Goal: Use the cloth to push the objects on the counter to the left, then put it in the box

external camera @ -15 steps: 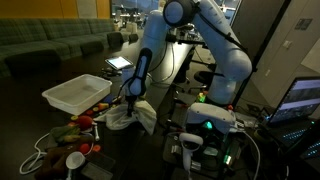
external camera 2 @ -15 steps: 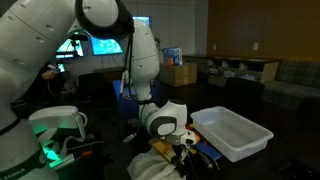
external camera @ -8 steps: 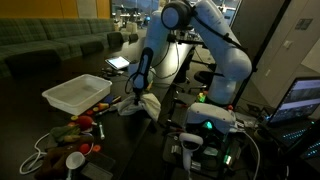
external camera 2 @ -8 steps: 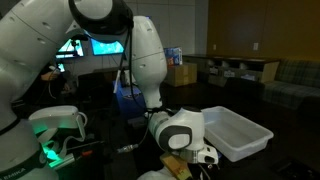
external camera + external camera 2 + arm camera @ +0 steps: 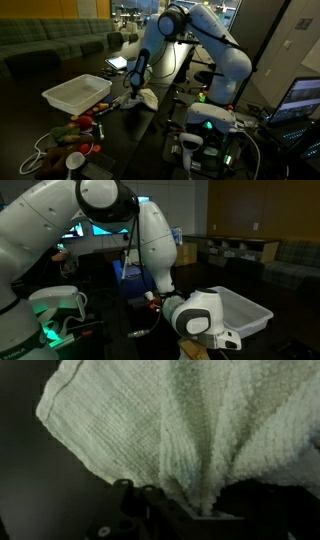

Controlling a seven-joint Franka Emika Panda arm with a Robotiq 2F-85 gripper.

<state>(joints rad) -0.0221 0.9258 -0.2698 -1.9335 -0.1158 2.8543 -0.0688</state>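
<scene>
White cloth (image 5: 146, 99) is held bunched above the dark tabletop (image 5: 118, 140), near the white box (image 5: 62, 102) but not yet over it. In the wrist view the fingers (image 5: 160, 510) are seen clamped on a gathered fold, with pleats fanning from the pinch toward a free hemmed corner. In an exterior view the long axis is seen running from the pinch downward and away from the box, the loose end hanging lowest. The objects (image 5: 78, 126) are grouped near the box's front, so the pushing is judged done and the carry to the box in hand. Next, the cloth should be brought over the open top, and released only once its drooping end is inside the rim.
</scene>
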